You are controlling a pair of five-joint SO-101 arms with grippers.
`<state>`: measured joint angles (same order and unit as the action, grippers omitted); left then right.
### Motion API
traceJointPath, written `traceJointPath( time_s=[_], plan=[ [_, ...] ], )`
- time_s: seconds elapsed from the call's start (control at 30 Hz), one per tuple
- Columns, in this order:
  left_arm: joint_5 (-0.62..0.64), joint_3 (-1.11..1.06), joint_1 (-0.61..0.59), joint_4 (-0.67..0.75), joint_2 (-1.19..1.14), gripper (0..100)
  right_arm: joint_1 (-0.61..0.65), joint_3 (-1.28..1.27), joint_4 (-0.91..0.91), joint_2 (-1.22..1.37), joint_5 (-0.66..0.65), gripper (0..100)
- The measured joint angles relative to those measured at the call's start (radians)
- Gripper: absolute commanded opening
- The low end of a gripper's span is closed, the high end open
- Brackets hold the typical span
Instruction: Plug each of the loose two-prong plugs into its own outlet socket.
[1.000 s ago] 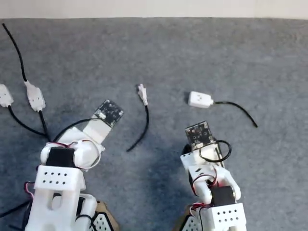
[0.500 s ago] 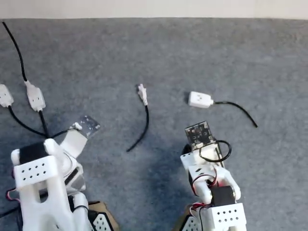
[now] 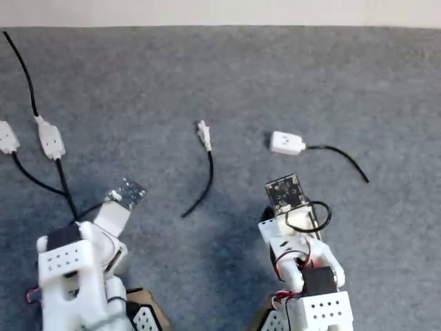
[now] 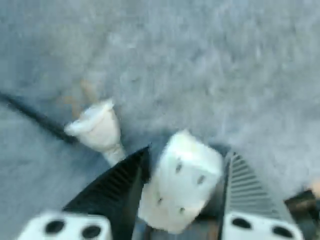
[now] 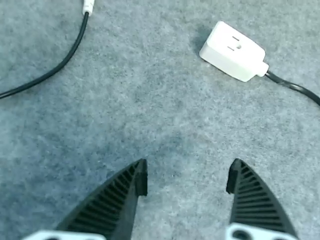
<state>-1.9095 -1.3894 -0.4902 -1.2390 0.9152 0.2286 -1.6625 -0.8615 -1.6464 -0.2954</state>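
So a white blocky outlet socket (image 4: 182,185) is framed by the half-open left hand (image 4: 187,152), a white cone-shaped plug (image 4: 97,130) is seen just beside it, and the right hand (image 5: 187,170) is partly open too.

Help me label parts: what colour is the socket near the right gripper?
White socket; right wrist view.

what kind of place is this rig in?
Probably a robot manipulation test bench: grey carpet-like tabletop, left arm and right arm side by side, a white outlet socket and loose plug laid out.
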Motion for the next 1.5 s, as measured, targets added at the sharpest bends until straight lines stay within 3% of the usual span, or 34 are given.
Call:
traceJointPath(
  time_s=[0.1, 0.33, 0.57, 0.8, 1.0, 1.33, 1.4, 1.5],
  plan=[
    [0.029, -0.015, 0.002, 0.014, 0.0, 0, 0.0, 0.0, 0.0, 0.0, 0.0, 25.3],
    [0.166, 0.086, 0.055, -0.021, -0.003, 0, 0.0, 0.0, 0.0, 0.0, 0.0, 25.3],
    [0.405, 0.347, 0.33, -0.173, -0.003, 0, 0.0, 0.0, 0.0, 0.0, 0.0, 25.3],
    [0.565, 0.425, 0.578, -0.16, -0.023, 1, 0.0, 0.0, 0.0, 0.0, 0.0, 25.3],
    [0.669, 0.473, 0.689, -0.057, -0.247, 1, 0.0, 0.0, 0.0, 0.0, 0.0, 25.3],
    [0.898, 0.796, 1.053, -0.089, -0.686, 1, 0.0, -0.002, 0.0, 0.0, 0.0, 25.3],
    [0.922, 0.836, 1.082, -0.089, -0.736, 5, 0.0, -0.002, 0.0, 0.0, 0.0, 25.3],
    [0.979, 0.867, 1.089, -0.084, -0.796, 19, 0.0, -0.002, 0.0, 0.0, 0.0, 25.3]
  ],
)
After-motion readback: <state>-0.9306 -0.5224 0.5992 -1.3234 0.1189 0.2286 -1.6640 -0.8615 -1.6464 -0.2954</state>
